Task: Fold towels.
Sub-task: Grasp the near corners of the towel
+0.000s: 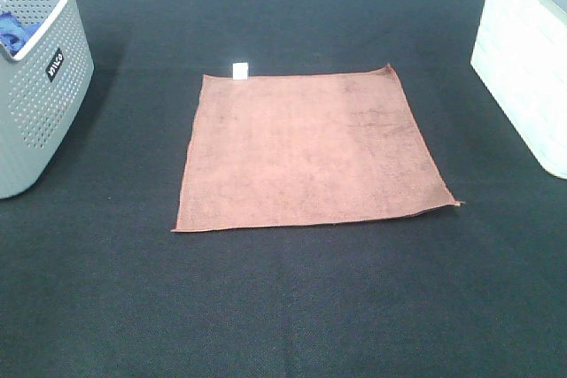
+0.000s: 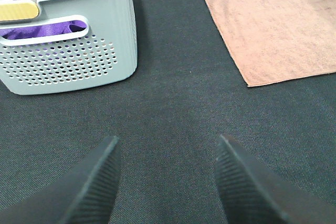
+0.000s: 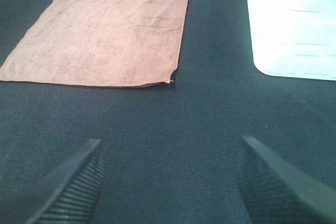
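Black mat [image 1: 283,307], towel [image 1: 310,148] flat at centre

Towel lies spread, square, no clear long axis; tag [image 1: 239,70] on far edge. Grey basket [image 1: 44,104] far left, white bin [image 1: 527,68] far right, both apart from it. Left gripper [image 2: 165,182] and right gripper [image 3: 168,182] gape, empty.

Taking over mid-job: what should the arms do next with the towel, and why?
Probably move each gripper to a near corner of the towel. It lies flat, unfolded; the left gripper and right gripper hang open, empty, short of it.
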